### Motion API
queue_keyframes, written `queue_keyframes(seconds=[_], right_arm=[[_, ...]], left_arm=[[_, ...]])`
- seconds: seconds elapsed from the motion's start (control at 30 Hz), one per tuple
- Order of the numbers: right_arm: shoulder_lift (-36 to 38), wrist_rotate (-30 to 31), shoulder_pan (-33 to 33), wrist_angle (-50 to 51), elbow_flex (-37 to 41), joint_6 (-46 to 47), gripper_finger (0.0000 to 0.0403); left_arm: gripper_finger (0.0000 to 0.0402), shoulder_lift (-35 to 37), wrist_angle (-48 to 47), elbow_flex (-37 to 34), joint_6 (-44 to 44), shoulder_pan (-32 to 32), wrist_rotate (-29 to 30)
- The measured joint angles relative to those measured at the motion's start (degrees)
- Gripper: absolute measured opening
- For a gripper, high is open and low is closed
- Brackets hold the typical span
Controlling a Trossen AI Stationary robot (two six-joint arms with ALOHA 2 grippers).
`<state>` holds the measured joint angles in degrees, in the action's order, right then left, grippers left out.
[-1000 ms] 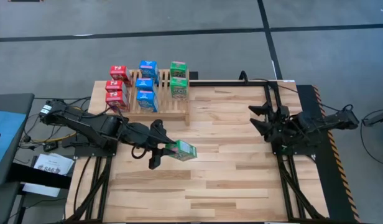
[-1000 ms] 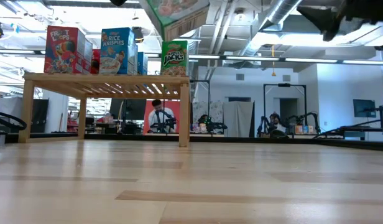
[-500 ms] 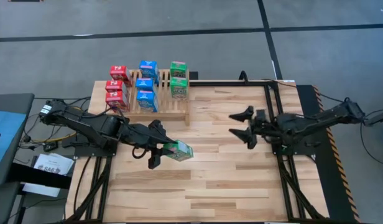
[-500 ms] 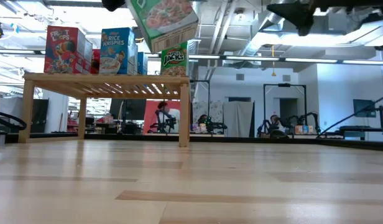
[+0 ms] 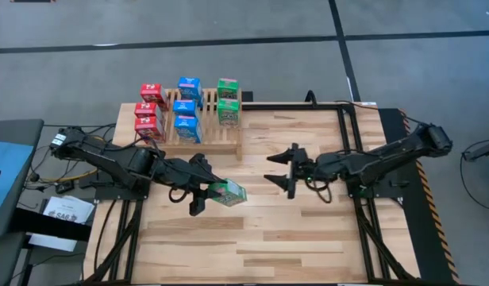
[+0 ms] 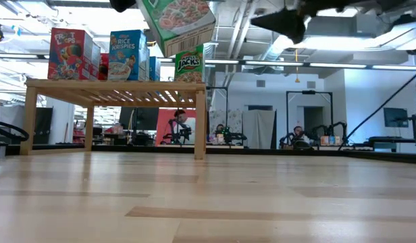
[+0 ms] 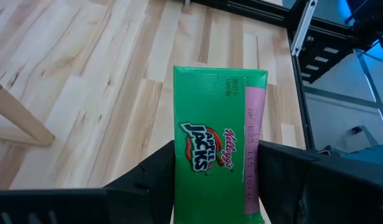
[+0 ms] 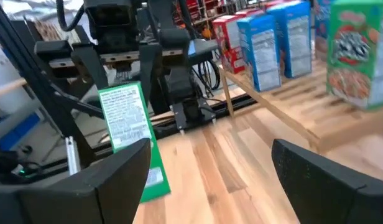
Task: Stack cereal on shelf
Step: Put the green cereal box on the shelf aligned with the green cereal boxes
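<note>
Left end effector (image 5: 202, 194) clamping green cereal box (image 5: 228, 191), right end effector (image 5: 286, 169) spread wide, empty

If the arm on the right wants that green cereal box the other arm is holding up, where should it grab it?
Probably the free end of the green cereal box, approached from the right gripper's own side. The left gripper already clamps the box's other end by its broad faces, leaving the far half sticking out, lifted off the table. The open right jaws should pinch the thin dimension, across the broad printed faces.
</note>
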<state>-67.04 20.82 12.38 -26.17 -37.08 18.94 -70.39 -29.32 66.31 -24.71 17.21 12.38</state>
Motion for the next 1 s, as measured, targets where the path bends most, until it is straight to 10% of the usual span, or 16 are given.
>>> queue_keyframes(seconds=[1.0], right_arm=[[-24.55, -13.11, 0.33, 0.25, -21.96, -16.42, 0.0358]], left_arm=[[0.0167, 0.00, -1.18, -0.03, 0.04, 0.00, 0.00]])
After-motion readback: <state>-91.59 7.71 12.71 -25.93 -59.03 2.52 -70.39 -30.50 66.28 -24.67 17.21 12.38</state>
